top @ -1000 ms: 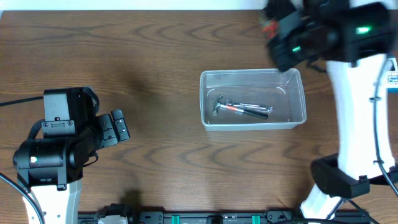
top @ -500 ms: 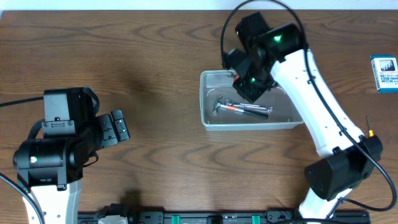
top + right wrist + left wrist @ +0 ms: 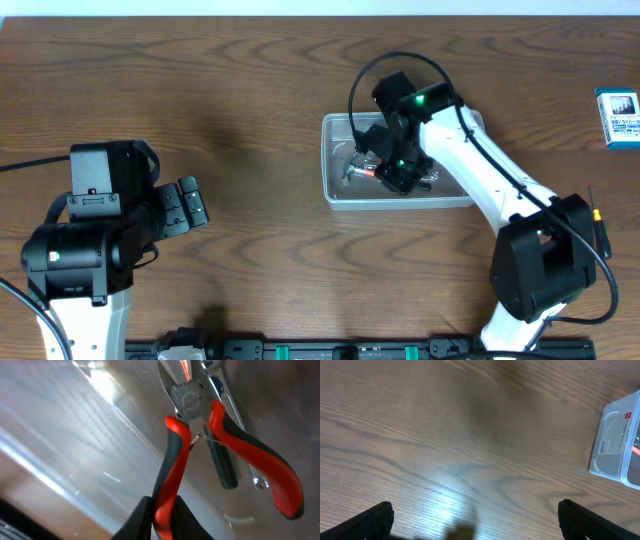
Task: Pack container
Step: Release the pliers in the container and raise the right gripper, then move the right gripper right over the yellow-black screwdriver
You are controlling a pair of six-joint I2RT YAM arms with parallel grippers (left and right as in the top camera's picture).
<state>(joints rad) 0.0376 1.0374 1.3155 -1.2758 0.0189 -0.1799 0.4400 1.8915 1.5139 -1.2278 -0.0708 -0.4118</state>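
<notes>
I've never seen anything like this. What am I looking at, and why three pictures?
Two robot arms sit at a wooden table. The wide picture looks down from above; the other two come from a camera on each wrist. The left gripper hangs open over bare wood, holding nothing. The right gripper reaches into the clear container, its fingers pinching one red handle of the pliers. A black-handled tool lies there too. A small blue-and-white box sits off to the right.
</notes>
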